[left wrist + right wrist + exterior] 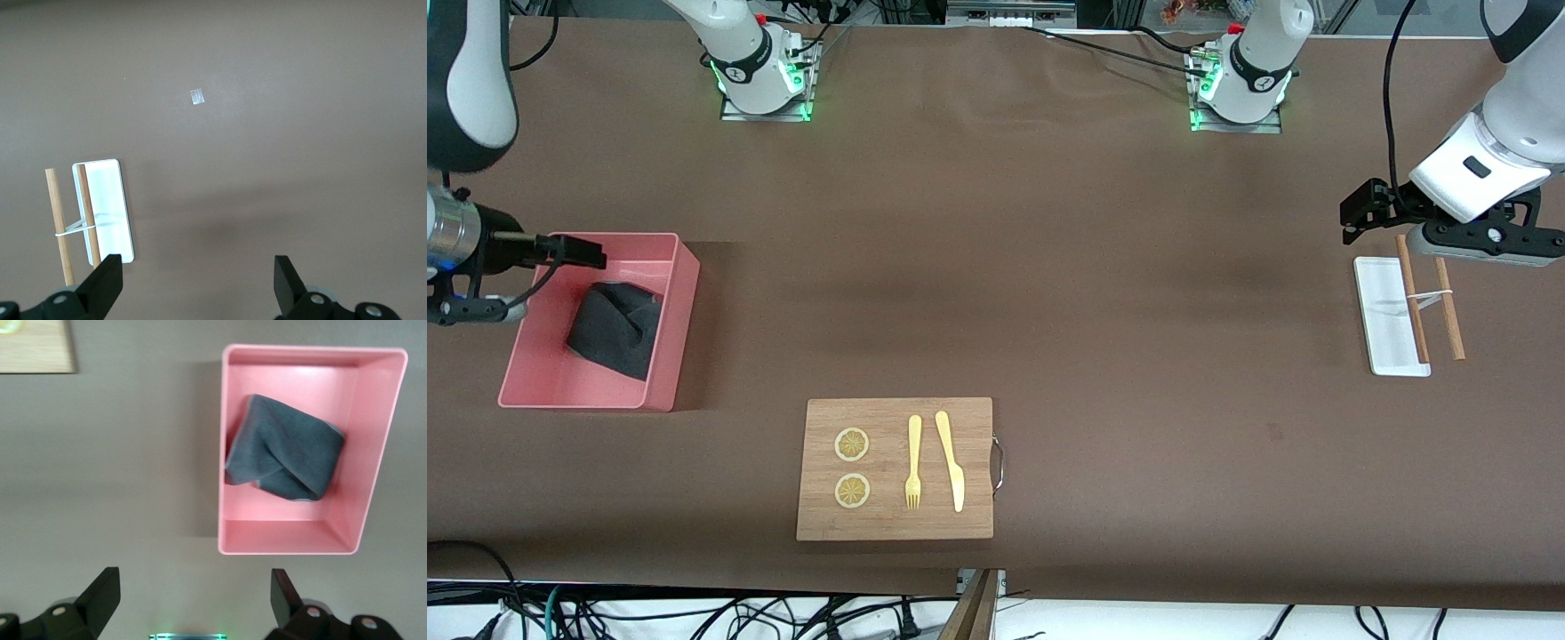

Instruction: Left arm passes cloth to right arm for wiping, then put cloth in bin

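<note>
The dark grey cloth (614,331) (285,447) lies crumpled inside the pink bin (665,311) (287,537) at the right arm's end of the table. Nothing touches it. My right gripper (467,309) (193,597) hangs in the air beside the bin, open and empty. Under its fingers is bare table, with the bin off to one side. My left gripper (1485,244) (198,280) waits at the left arm's end, over the table beside a white tray (1383,307). It is open with nothing between its fingers.
A wooden board (895,520) near the front edge carries two lemon slices, a yellow fork (913,462) and a knife (951,460). Two wooden sticks (1412,298) joined by a white band lie along one side of the white tray (110,200). Both arm bases stand along the edge farthest from the front camera.
</note>
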Available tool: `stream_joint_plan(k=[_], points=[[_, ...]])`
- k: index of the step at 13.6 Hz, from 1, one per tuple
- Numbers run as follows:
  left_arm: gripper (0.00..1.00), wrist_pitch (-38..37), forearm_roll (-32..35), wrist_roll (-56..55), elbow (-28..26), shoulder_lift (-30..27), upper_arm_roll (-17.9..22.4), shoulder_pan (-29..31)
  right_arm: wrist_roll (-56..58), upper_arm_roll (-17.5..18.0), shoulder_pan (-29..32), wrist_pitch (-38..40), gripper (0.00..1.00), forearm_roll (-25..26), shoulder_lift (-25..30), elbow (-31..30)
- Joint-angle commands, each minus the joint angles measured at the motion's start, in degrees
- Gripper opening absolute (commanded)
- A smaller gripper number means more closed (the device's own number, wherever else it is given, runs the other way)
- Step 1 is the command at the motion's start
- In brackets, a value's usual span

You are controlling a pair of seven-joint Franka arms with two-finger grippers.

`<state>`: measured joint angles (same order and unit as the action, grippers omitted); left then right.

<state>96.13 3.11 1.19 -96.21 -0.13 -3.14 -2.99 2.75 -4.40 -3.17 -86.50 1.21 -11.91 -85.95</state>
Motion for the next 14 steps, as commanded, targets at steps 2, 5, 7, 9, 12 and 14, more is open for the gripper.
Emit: stream_joint_plan(k=[2,5,7,9,12,14], points=[[1.0,0.0,-0.2,-0.5,0.1,-0.5,-0.2,0.2,-0.6,3.7,0.5,1.2,1.0,0.2,6.4,-1.1],[1.0,0.0,-0.2,-0.5,0.1,-0.5,-0.2,0.2,-0.5,3.7,1.0,1.2,1.0,0.3,9.3,-1.1],[1.0,0.0,-0.2,-0.5,0.1,-0.5,-0.3,0.2,-0.6,3.8,1.1,1.3,1.0,0.5,10.2,-1.2],[1.0,0.0,-0.2,-0.5,0.1,-0.5,-0.2,0.2,-3.5,3.9,1.2,3.6,1.0,0.5,10.6,-1.2],[1.0,-0.1,-0.2,-0.5,0.1,-0.5,-0.3,0.2,-5.4,3.9,1.4,3.5,1.0,0.5,10.5,-1.1],[1.0,-0.1,-0.2,-0.5,0.1,-0.5,-0.2,0.2,-5.4,3.8,1.3,3.6,1.0,0.5,10.2,-1.1]])
